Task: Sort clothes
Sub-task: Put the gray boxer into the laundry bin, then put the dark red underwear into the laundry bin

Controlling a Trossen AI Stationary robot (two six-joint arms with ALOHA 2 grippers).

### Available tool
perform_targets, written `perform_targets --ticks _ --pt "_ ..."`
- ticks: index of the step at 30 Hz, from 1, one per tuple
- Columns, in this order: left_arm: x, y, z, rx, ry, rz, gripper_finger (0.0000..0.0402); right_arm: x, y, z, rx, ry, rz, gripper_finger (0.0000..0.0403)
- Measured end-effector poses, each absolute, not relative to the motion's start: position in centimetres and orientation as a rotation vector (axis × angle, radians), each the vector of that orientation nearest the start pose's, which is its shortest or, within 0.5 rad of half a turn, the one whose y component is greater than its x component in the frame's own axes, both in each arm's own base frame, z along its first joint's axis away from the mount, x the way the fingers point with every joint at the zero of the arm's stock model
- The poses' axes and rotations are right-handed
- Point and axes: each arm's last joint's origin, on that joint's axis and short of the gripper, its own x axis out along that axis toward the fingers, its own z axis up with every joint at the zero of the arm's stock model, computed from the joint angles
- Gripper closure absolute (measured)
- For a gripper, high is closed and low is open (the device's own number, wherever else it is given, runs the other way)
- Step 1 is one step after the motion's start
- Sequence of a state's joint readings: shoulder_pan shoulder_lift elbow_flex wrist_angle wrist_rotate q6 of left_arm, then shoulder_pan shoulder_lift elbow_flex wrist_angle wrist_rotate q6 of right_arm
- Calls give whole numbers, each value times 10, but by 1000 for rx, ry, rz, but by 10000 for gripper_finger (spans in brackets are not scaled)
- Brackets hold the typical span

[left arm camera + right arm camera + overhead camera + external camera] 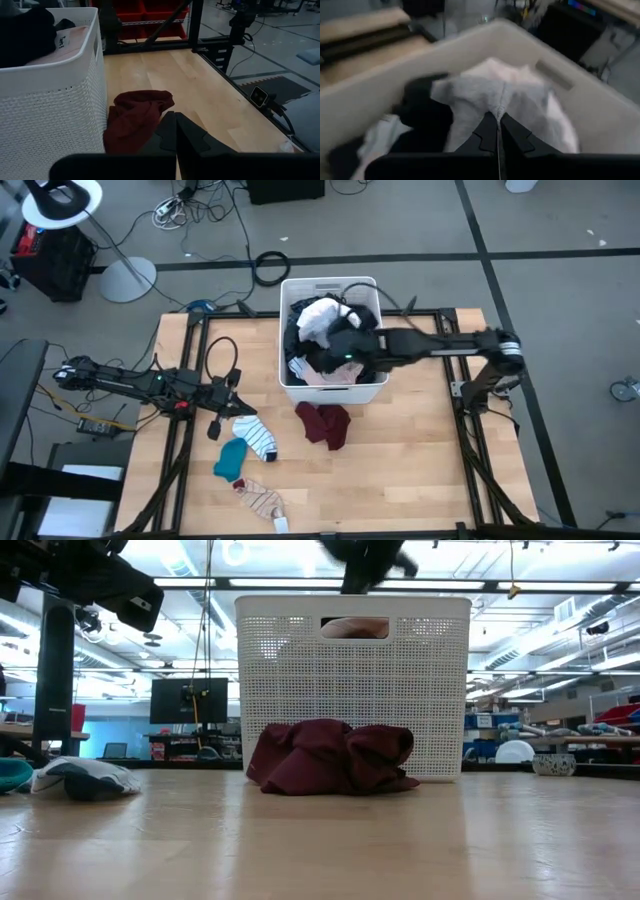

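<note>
A white slotted basket (333, 385) stands at the table's far middle, filled with clothes: black (300, 345), pale pink (325, 378) and a light grey-white garment (320, 318). My right gripper (497, 119) reaches over the basket from the right and is shut on the grey-white garment (485, 95). A maroon garment (325, 423) lies crumpled on the table in front of the basket. A dark-and-white striped sock (255, 435), a teal sock (232, 458) and a pink striped sock (262, 498) lie at the near left. My left gripper (175, 131) is shut and empty at the left. My right gripper pinches a bunched fold of the grey-white garment (496, 106) between its two fingers. The fingers slant down from the table's right side. The cloth spreads out beyond the fingertips above the basket's clothes. I cannot tell whether its far part rests on them.
The basket's wall (50, 115) stands close beside the maroon garment (135, 117). Bare wood (420, 450) lies at the near right of the table. Black frame rails (470, 440) run along the table's sides. Cables (220, 360) lie near my left arm.
</note>
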State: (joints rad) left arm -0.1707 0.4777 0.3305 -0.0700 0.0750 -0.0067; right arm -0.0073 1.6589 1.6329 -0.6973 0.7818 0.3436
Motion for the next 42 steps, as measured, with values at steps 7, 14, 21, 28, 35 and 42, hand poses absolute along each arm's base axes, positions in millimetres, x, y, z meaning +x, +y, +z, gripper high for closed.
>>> perform_targets --ticks 7,14,21,28,35,42 --pt "129 -24 227 3 220 -244 400 388 -58 295 162 744 -913 395" --pt "129 -24 227 3 221 -245 400 404 -85 253 268 833 -935 389" --pt "129 -24 227 3 222 -245 400 405 -94 254 347 828 -872 385" --pt "129 -24 227 3 222 -244 400 385 -80 297 331 758 -797 347" --pt "129 -24 227 3 222 -244 400 355 -59 342 333 682 -743 283" --pt "129 -24 227 2 222 -244 400 324 -31 379 302 627 -664 250"
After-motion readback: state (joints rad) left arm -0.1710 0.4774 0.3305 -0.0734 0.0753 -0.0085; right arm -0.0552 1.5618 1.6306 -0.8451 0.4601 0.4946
